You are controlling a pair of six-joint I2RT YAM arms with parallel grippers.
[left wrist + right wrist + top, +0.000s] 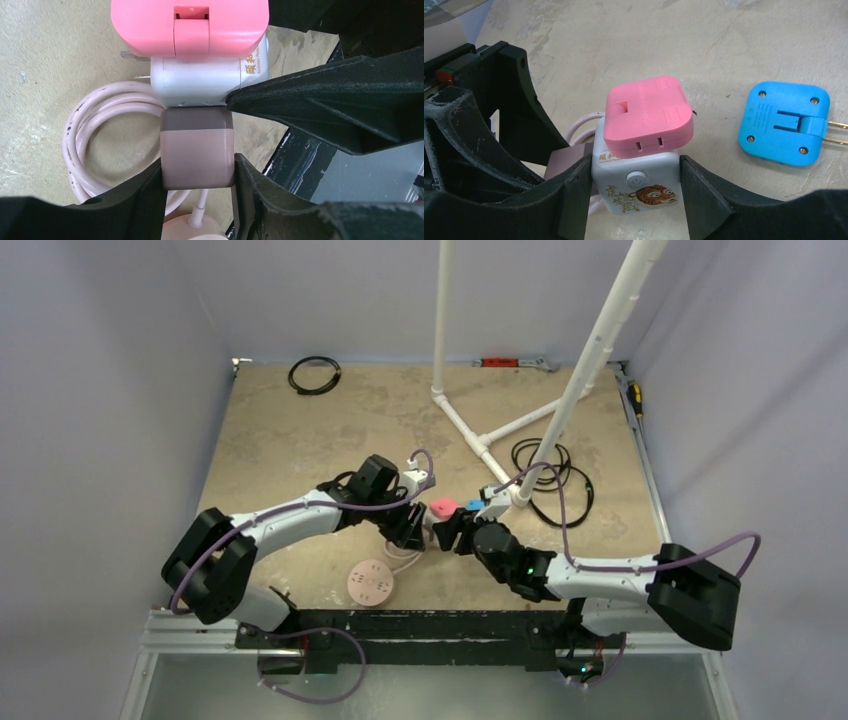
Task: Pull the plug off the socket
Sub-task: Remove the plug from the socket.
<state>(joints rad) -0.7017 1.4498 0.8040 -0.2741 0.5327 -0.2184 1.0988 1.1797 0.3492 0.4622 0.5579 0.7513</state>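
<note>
Hold is on at both sides: my left claw (197, 169) is clenched on the dusty-pink rounded-square plastic plug (197, 145), seated flush against the white plastic cube socket (636, 182) at the middle of the table (300, 430), and my right claw (635, 170) pinches that cube across its flanks. Both look light, rigid and slick-shelled, so I'd take the flat sides and pull straight. Gold Chinese characters and a tiger cartoon (655, 194) mark the cube; small print seems to read "Summer Palace".
</note>
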